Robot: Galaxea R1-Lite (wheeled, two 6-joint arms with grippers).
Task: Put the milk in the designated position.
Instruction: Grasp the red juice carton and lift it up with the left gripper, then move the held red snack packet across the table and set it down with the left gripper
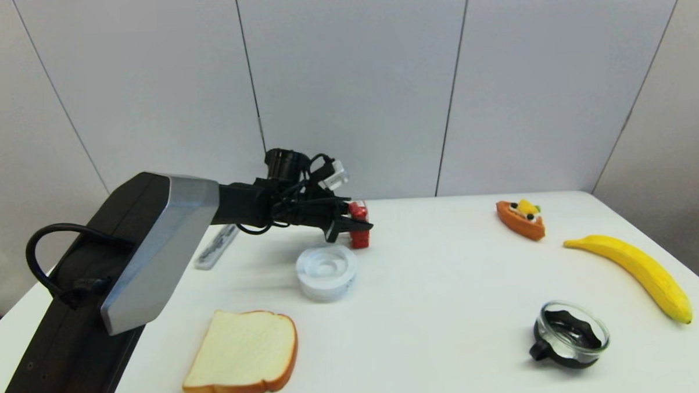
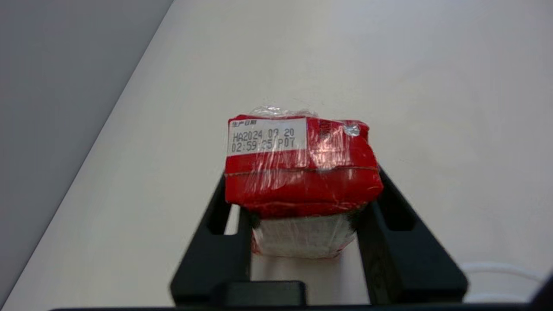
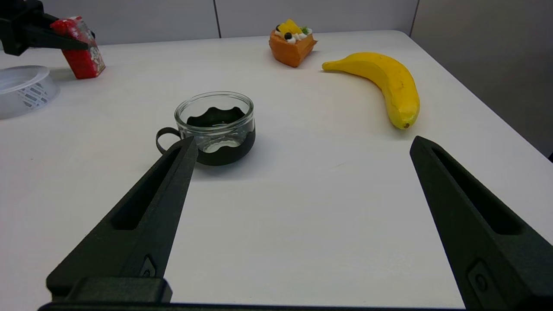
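Left end effector [image 2: 302, 216] grips the film-wrapped red rectangular milk [image 2: 298, 166]; white label reads "HA2024 03 20". Right end effector [image 3: 302, 147] spread wide.

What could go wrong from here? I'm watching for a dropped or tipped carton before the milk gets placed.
1. The left gripper grips the milk around its upper middle, under its wider red top, and the carton is film-wrapped; it might slip or tilt.
2. In the right wrist view the milk leans, so it may topple when set down.
3. The white round container sits close by; a low sweep could knock it.
The right gripper hangs open, away from the milk.
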